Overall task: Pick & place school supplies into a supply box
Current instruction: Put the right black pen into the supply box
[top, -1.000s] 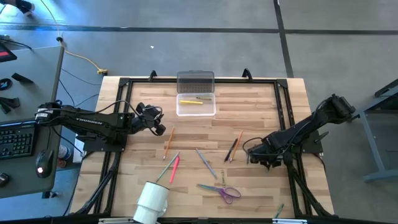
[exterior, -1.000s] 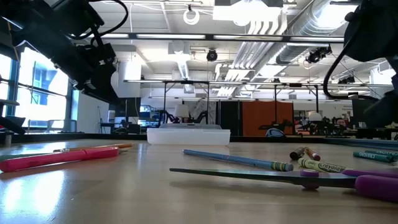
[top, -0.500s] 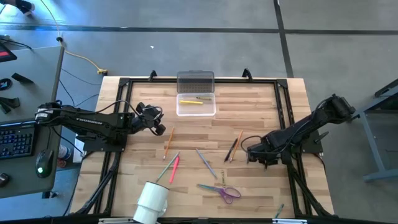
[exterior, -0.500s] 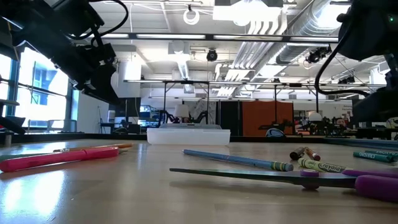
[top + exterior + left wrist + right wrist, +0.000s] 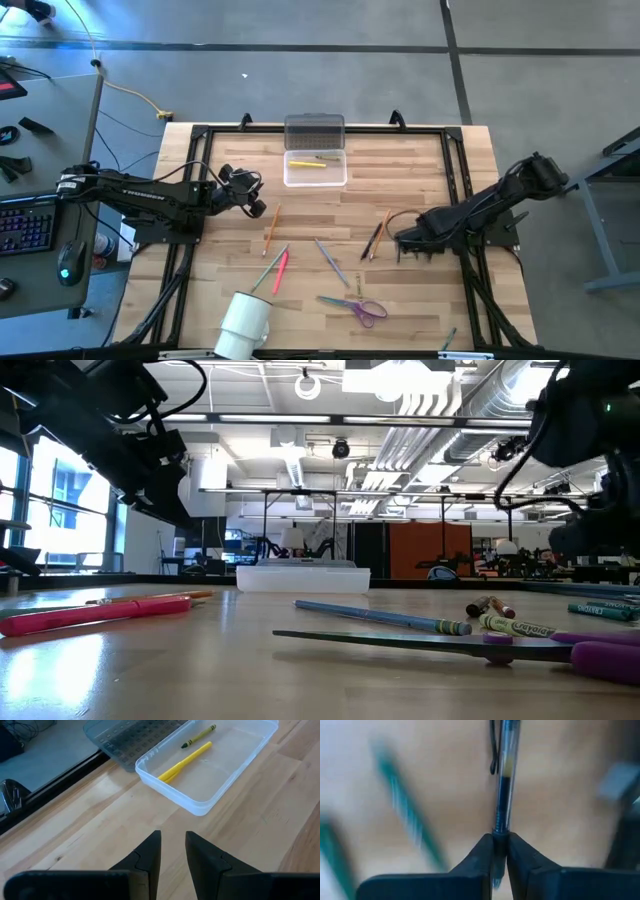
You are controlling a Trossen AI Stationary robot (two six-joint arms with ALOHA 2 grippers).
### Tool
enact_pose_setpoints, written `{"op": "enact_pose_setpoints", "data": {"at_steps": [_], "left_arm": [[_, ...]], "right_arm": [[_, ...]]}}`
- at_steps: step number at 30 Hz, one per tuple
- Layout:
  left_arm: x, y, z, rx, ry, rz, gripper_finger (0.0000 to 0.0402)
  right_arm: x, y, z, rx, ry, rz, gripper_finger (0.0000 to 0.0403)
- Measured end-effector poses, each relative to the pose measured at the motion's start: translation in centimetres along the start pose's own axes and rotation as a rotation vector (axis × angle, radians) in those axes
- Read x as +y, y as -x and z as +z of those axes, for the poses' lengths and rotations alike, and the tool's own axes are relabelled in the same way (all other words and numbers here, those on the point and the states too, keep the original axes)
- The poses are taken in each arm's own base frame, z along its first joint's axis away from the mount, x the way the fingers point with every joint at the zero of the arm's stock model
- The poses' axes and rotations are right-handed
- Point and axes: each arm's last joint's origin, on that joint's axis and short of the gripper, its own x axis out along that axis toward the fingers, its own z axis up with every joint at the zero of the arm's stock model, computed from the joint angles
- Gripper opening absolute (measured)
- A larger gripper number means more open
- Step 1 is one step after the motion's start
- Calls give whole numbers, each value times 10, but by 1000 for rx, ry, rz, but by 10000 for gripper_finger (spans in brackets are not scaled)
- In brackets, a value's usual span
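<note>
Wooden table [image 5: 420,160], seen from above. Toward twelve o'clock, clear supply box [image 5: 315,168] with lid open, holding a yellow pen [image 5: 184,761] and a green crayon [image 5: 198,736]. At four o'clock, right gripper [image 5: 500,844] pinched shut on a clear pen [image 5: 504,775]. At nine o'clock, left gripper [image 5: 172,849] hovering, fingers slightly parted, gripping nothing. Scattered mid-table: orange pencil [image 5: 271,229], pink pen [image 5: 281,270], blue pencil [image 5: 331,262]. Near six o'clock: scissors [image 5: 357,307]. Near seven o'clock: white cup [image 5: 244,323] on its side.
</note>
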Motion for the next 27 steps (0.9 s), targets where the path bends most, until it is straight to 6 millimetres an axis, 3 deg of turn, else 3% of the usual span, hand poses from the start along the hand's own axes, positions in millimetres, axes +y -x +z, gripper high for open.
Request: {"op": "enact_pose_setpoints", "data": {"at_steps": [3,7,13,18,22,24,27], "left_arm": [[0,0,0,0,0,1,124],[0,0,0,-3,0,8,124],[0,0,0,-6,1,10,124],[0,0,1,-9,4,9,124],[0,0,1,-8,4,9,124],[0,0,1,-8,4,8,124],[0,0,1,-9,4,8,124]], "right_arm": [[1,13,7,-191,51,4,14],[21,32,19,-363,143,132,10],[60,60,56,-650,260,327,14],[100,89,98,-884,392,614,15],[118,115,128,-1020,557,921,15],[125,121,136,-1092,665,1029,16],[140,115,142,-1118,761,1091,16]]}}
